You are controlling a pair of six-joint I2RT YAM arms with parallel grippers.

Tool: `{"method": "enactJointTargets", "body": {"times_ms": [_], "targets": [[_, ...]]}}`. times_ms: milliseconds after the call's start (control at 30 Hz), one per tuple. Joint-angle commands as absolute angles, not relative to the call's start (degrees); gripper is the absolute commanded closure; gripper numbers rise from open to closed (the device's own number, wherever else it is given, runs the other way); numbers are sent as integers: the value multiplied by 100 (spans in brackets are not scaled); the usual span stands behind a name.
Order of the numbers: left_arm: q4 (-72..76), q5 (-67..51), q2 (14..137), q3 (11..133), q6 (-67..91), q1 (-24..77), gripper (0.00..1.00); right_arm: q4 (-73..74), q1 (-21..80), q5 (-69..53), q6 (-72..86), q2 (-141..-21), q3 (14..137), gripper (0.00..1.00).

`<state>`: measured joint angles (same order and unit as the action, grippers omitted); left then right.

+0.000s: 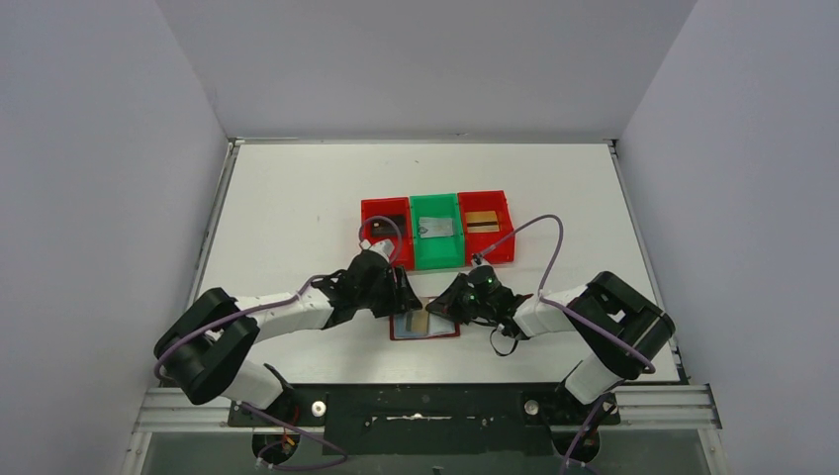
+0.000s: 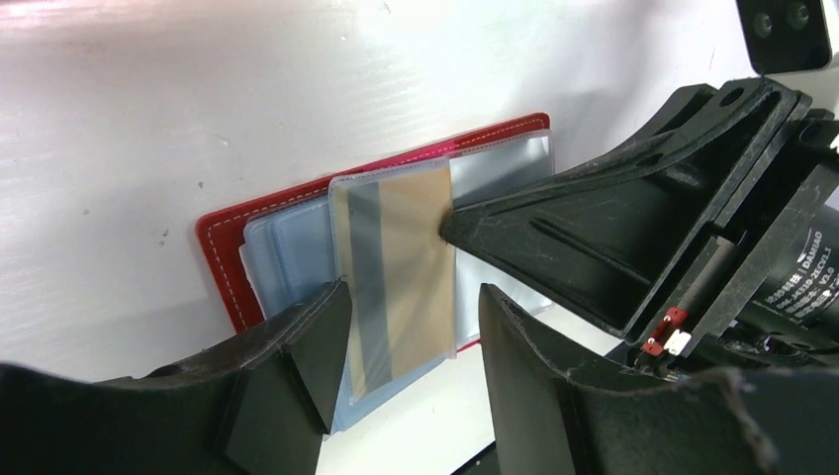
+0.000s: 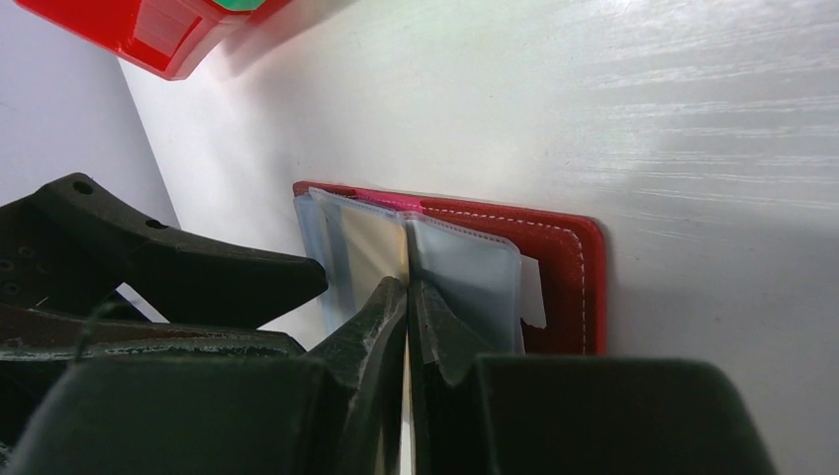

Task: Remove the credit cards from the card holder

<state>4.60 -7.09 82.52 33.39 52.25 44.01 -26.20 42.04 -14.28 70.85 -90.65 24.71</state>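
Observation:
The dark red card holder point(image 1: 425, 325) lies open on the table between both arms, its pale blue-grey sleeves point(image 2: 287, 252) fanned out. One clear sleeve stands lifted, and inside it is a gold credit card point(image 2: 406, 267) with a grey stripe. My right gripper point(image 3: 407, 287) is shut on that sleeve's edge, and its fingers point(image 2: 594, 228) reach in from the right. My left gripper point(image 2: 414, 297) is open, one finger on each side of the lifted sleeve's lower part. In the top view the left gripper point(image 1: 401, 295) and right gripper point(image 1: 453, 302) meet over the holder.
Three bins stand in a row behind the holder. A red bin point(image 1: 374, 210) holds a dark card, a green bin point(image 1: 436, 249) a silvery card point(image 1: 438, 227), and another red bin point(image 1: 503, 242) a gold card point(image 1: 482, 221). Grey walls enclose the white table point(image 1: 297, 198).

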Motion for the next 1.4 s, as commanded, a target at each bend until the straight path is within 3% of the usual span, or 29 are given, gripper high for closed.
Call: {"method": "enactJointTargets", "body": {"times_ms": [0,133,467,600,700,967,1167,1367], "targets": [[231,-477,8524,3741,4941,4370,49,-1689,4151,-985,6881,-9354,2180,100],[-325,-230,8827,4183,4803,4378,49,-1591,4148,-910,6876,-9369,2180,100],[-80,-87,8677,4039,4617,4376,45,-1708,4148,-961,6896,-9457,2145,100],[-80,-518,8782,4164,4491,4395,52,-1772,4147,-1002,6887,-9455,2184,99],[509,-1227,8666,4030,4672,4394,60,-1709,4159,-1002,6813,-9466,2285,94],[900,-1608,8427,3949,4939,4397,64,-1430,4215,-968,6590,-9231,2587,78],[453,-855,7973,3825,5035,4386,65,29,4434,-211,6248,-9175,3410,78],[-672,478,6873,3518,5339,4376,64,1154,4919,500,5880,-9166,4239,63]]}}
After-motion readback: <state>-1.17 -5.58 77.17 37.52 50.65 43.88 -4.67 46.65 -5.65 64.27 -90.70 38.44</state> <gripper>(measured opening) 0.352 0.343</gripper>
